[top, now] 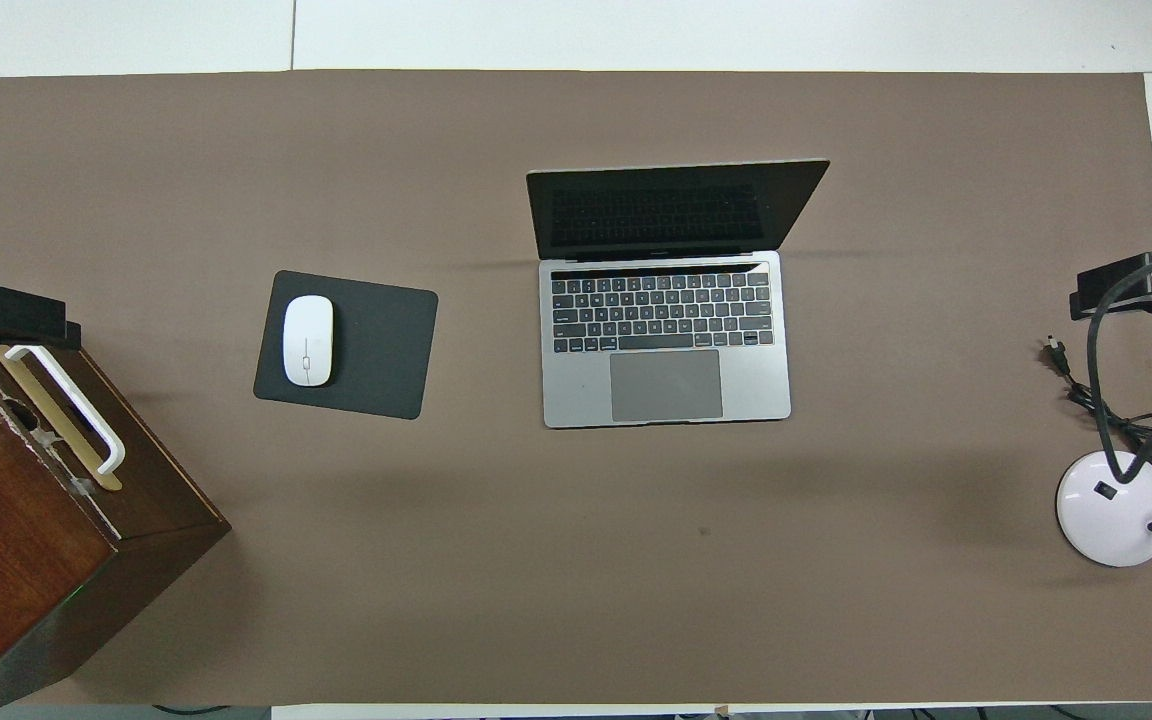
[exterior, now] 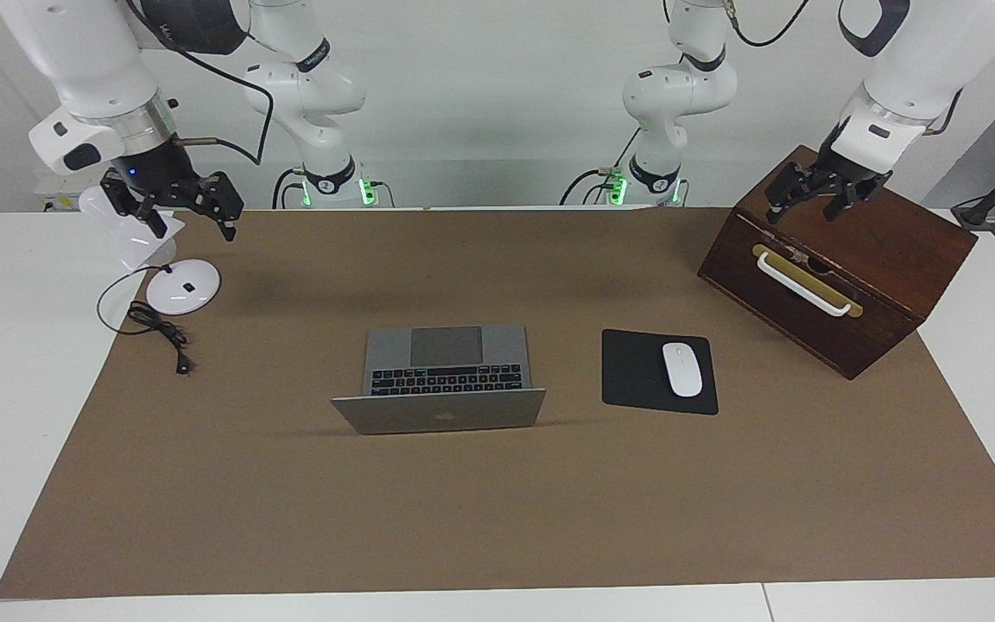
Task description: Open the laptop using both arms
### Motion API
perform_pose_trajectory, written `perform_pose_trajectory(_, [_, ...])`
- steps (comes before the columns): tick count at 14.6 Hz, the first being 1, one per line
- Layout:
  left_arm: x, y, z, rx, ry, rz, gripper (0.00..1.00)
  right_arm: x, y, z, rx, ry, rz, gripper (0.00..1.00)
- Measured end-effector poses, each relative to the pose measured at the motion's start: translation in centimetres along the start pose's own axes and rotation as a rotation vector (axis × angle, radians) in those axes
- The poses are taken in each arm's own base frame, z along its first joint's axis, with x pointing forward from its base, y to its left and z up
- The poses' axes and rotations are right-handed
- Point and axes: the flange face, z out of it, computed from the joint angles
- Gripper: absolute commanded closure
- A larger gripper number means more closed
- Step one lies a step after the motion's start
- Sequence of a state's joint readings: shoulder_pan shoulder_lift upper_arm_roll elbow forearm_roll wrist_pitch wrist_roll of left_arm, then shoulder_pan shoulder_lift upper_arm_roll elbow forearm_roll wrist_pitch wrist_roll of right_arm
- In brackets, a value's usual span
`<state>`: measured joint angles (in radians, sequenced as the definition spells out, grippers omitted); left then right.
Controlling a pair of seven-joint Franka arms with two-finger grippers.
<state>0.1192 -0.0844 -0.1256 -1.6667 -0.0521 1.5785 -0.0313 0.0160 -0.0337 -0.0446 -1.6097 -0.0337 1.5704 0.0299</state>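
1. Black and angular, the left end effector (exterior: 817, 197) hangs over the top of a dark wooden box (exterior: 886, 259) at the left arm's end of the worktop. Its fingers are spread apart and hold nothing.
2. Black as well, the right end effector (exterior: 176, 207) hangs over the right arm's end of the worktop, above a white desk lamp (exterior: 182, 287). Its fingers are spread wide and empty. It is carried by a white, rounded arm with a silver wrist ring.
3. The wooden box is glossy reddish brown, blocky, and set at an angle. Its front face carries a white bar handle (exterior: 804, 285) on a brass-coloured plate.
4. The desk lamp has a round, flat white base with a thin black cord (exterior: 156, 326) lying loosely coiled beside it.
5. The laptop (top: 664, 340) sits near the middle of the worktop, well apart from both end effectors. It is thin, rectangular and silver-grey metal. Its lid stands raised, showing a dark screen, rows of black keys and a smooth grey trackpad.
6. Beside the laptop, toward the left arm's end, lies a flat black mouse pad (top: 376, 345) with rounded corners. A smooth, oval white mouse (top: 308, 340) rests on it.
7. A matte brown sheet (top: 576, 560) covers most of the white worktop (exterior: 5, 363).
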Motion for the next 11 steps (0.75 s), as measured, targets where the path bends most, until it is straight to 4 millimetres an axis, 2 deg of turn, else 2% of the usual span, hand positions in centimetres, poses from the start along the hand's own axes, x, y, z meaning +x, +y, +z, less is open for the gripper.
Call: perform_pose_trajectory(11, [0.03,-0.21,-0.03,0.000,0.002,-0.004,0.00,-0.31,0.07,0.11,0.000,-0.004,0.001,0.00])
